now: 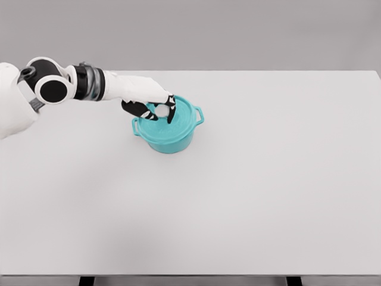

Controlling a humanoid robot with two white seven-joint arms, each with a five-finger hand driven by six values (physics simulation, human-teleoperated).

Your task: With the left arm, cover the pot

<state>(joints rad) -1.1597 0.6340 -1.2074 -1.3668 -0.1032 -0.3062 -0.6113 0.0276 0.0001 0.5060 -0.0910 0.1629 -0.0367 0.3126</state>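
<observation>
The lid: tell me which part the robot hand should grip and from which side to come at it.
Grip the white knob at the centre of the teal lid, coming down from above. The lid lies flat on the pot, so the knob is the only raised part fingers can close around. The left robot hand already has its fingers around that knob, reaching in from the left.

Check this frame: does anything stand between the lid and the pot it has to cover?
Nothing visible does. The lid already sits on the teal pot, with the left hand on its knob. The white table around them is bare.
</observation>
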